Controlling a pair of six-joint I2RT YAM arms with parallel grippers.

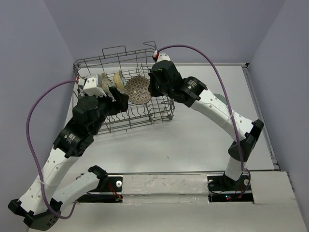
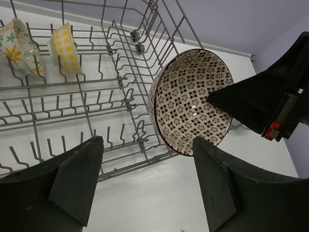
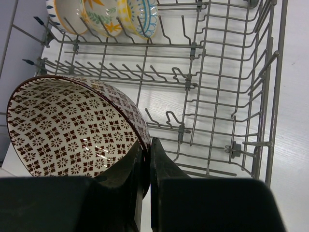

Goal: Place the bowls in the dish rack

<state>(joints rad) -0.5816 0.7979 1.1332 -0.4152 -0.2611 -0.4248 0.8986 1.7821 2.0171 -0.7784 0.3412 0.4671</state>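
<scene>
The brown-patterned bowl hangs tilted on its side over the dish rack. My right gripper is shut on its rim, one finger inside and one outside. My left gripper is open and empty just left of that bowl, over the rack's near edge. Three flowered and yellow bowls stand on edge between tines at the rack's far left; two of them show in the left wrist view, one flowered and one yellow-dotted.
The rack has upright tines and small wheels and stands at the table's back left, near the wall. A dark teal rounded shape peeks out behind my right arm. White table lies in front of the rack.
</scene>
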